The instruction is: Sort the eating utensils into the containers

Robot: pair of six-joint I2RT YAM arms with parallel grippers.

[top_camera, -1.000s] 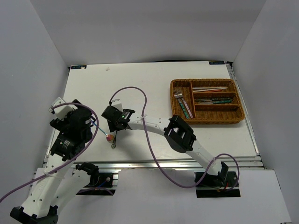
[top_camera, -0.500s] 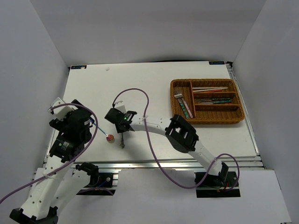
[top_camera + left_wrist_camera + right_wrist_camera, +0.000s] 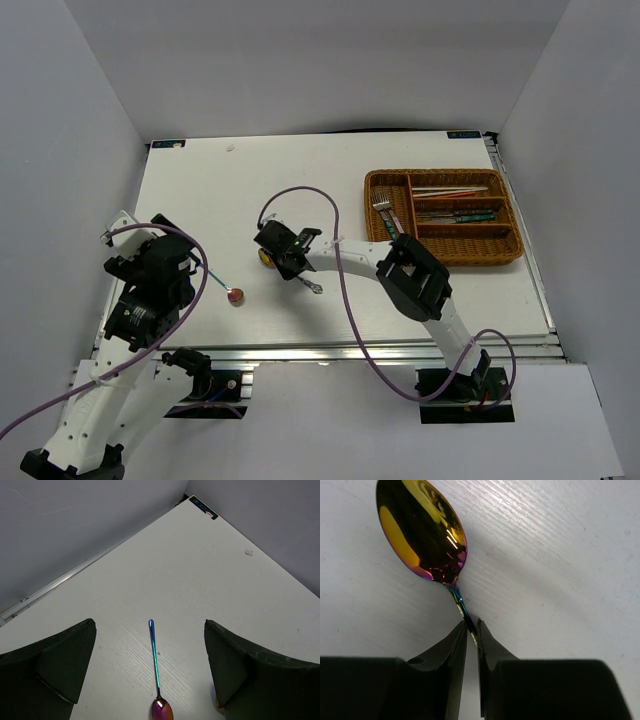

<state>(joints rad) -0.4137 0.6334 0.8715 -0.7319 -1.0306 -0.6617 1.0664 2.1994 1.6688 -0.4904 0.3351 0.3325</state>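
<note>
Right gripper [image 3: 471, 627] pinches a spoon [image 3: 422, 530] at its neck, with the tray [image 3: 445, 262] at its 2 o'clock. Left gripper [image 3: 149, 630] gapes wide above a second spoon [image 3: 156, 665], which lies at its 4 o'clock.

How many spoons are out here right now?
2. A loose spoon lies on the table at left; a second spoon is pinched by its handle in the right gripper. The wicker tray may hide more.

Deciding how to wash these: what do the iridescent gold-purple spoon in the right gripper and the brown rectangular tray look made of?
Iridescent gold-purple spoon: likely metal with a rainbow coating; mirror-glossy with sharp reflections. Brown rectangular tray: seemingly woven wicker or similar fibre, matte; weave barely resolved.
</note>
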